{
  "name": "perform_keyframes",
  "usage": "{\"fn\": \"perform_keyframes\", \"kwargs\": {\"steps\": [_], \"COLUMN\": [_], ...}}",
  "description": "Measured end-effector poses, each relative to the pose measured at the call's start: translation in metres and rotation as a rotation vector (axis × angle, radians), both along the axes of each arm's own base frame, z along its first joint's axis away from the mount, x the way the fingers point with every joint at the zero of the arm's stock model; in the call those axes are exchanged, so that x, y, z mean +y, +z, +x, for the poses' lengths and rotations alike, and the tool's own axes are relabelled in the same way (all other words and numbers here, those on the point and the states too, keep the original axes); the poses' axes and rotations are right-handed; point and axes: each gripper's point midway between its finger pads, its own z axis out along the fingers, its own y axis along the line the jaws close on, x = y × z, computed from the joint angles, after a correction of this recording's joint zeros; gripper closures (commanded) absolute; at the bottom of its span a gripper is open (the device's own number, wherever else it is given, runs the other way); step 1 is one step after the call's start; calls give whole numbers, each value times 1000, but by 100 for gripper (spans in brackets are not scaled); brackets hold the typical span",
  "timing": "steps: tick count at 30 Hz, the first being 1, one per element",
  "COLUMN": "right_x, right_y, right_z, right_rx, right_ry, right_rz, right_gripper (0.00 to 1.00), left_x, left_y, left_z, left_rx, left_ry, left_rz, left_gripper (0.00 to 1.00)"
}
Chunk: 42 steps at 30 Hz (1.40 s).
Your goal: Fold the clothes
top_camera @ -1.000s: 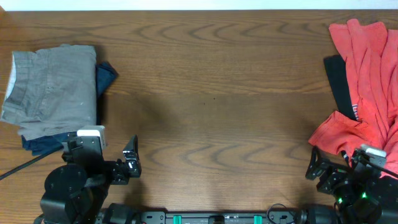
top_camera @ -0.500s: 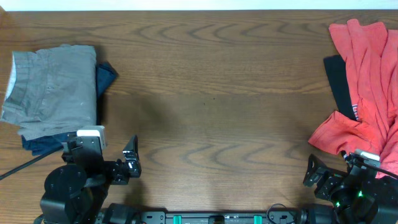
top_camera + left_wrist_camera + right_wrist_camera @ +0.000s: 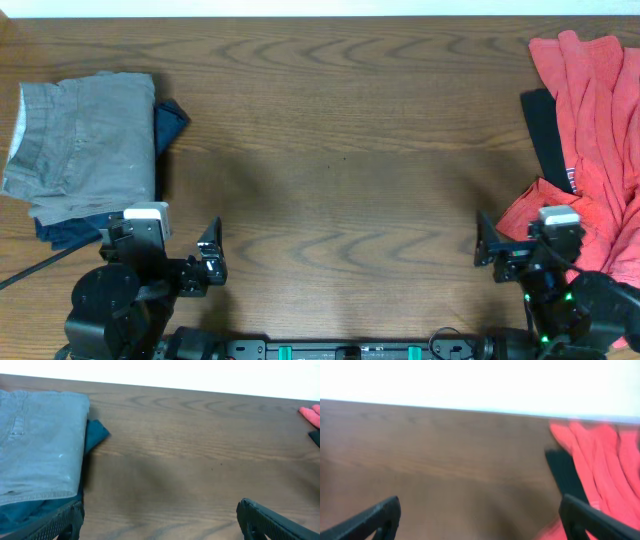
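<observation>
Olive-grey cotton shorts [image 3: 85, 145], folded into a rough rectangle, lay at the far left side of the brown wooden bench [image 3: 340, 150]. They rested on top of a navy blue garment [image 3: 172, 122], which showed as a corner past their right edge and again as a dark strip under their near edge. At the right side of the bench a loose pile of coral-red garments [image 3: 590, 130] lay unfolded and wrinkled, and it reached to the border of the overhead view. A strip of black cloth [image 3: 540, 130] came out from under the left side of this pile.

The left tool [image 3: 159, 512] stood near the front edge of the bench, close to the near right corner of the shorts. Its two black fingers were spread wide apart and gripped nothing. The right tool [image 3: 480, 507] was released in the same way, with its fingers far apart and nothing between them. It stood near the lower left corner of the red pile, but it was held above the cloth and did not touch it. The right wrist view was blurred, with the red pile on its right side.
</observation>
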Motion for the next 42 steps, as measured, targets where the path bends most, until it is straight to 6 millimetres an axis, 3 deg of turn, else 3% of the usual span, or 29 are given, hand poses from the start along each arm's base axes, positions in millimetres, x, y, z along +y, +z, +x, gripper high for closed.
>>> {"fn": "perform_keyframes", "kwargs": {"steps": [7, 19, 24, 29, 42], "right_x": [26, 12, 8, 6, 5], "right_y": [3, -18, -55, -73, -74], "right_z": [4, 22, 29, 28, 28], "right_rx": [-238, -364, -279, -205, -201], "right_ry": [131, 39, 24, 21, 14], "right_rz": [-44, -102, -121, -130, -131], "right_gripper": [1, 1, 1, 1, 1], "left_x": [0, 0, 0, 0, 0], "left_y": [0, 0, 0, 0, 0], "left_z": [0, 0, 0, 0, 0], "left_rx": [2, 1, 1, 2, 1], "left_ry": [0, 0, 0, 0, 0], "left_rz": [0, 0, 0, 0, 0], "left_gripper": [2, 2, 2, 2, 2]}}
